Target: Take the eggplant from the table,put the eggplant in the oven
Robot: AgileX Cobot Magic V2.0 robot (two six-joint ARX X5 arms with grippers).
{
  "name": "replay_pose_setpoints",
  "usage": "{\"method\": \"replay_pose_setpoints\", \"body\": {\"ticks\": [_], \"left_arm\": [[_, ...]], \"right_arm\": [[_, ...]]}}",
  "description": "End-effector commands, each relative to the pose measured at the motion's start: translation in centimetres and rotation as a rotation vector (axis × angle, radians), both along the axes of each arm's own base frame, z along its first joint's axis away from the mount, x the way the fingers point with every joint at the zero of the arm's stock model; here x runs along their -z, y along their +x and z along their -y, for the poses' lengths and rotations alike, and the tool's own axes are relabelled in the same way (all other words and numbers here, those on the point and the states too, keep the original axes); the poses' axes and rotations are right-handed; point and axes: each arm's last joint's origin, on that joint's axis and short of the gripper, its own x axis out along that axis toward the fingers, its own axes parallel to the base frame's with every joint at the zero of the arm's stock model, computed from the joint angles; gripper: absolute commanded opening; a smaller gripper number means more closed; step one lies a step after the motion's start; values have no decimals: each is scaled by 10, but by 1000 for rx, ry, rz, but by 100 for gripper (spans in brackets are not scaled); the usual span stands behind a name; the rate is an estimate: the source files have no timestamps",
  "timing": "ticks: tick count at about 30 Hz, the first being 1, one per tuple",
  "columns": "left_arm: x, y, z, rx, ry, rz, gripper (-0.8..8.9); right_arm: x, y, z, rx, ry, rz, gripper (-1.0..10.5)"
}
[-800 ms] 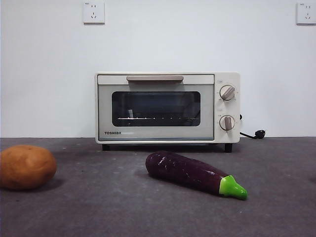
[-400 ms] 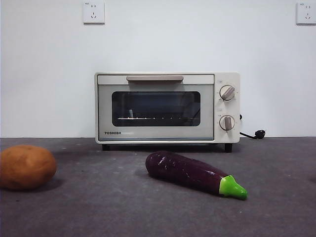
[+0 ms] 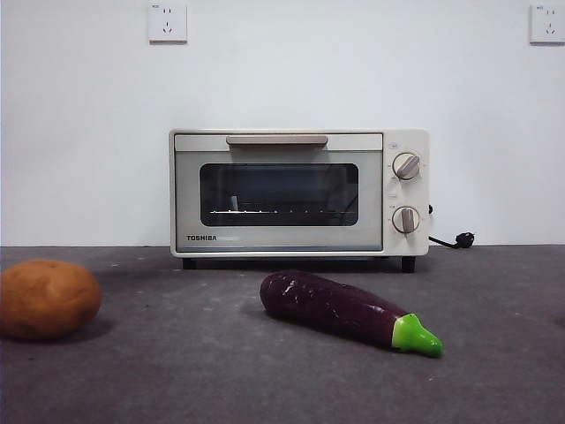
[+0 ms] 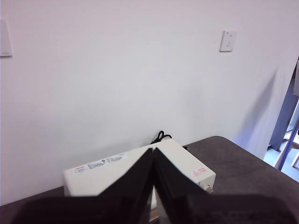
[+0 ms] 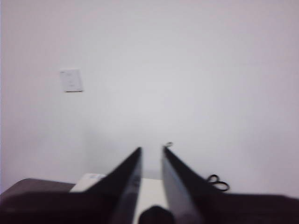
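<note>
The dark-purple eggplant [image 3: 335, 307] lies on the grey table [image 3: 177, 380] in front of the oven, its green stem cap pointing to the right and toward the front. The cream TOSHIBA oven [image 3: 298, 193] stands at the back against the wall with its door closed. Neither gripper shows in the front view. In the left wrist view my left gripper [image 4: 153, 150] is shut and empty, high above the oven's top [image 4: 117, 170]. The right gripper [image 5: 152, 149] hangs high too, jaws a narrow gap apart, holding nothing; the oven's top [image 5: 89, 179] shows below it.
An orange-brown potato [image 3: 46, 299] sits on the table at the far left. The oven's black cord and plug [image 3: 459, 239] lie to its right by the wall. Two wall sockets [image 3: 168, 21] are high on the wall.
</note>
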Motion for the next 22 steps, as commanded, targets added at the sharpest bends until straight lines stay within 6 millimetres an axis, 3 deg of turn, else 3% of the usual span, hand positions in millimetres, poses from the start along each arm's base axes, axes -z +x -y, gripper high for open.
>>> {"method": "replay_pose_setpoints", "body": {"ticks": [1, 5, 9, 11, 22], "left_arm": [[1, 3, 3, 13, 23, 8, -6], [3, 6, 7, 30, 35, 1, -5], [5, 10, 10, 40, 49, -2, -6], [5, 12, 11, 40, 50, -6, -6], [14, 30, 16, 41, 66, -41, -6]], "right_arm": [[-1, -1, -1, -45, -4, 10, 257], [-1, -2, -2, -78, -8, 10, 339], [-1, -2, -3, -106, -10, 8, 576], [0, -2, -3, -110, 0, -2, 640], [3, 1, -4, -138, 22, -46, 639]]}}
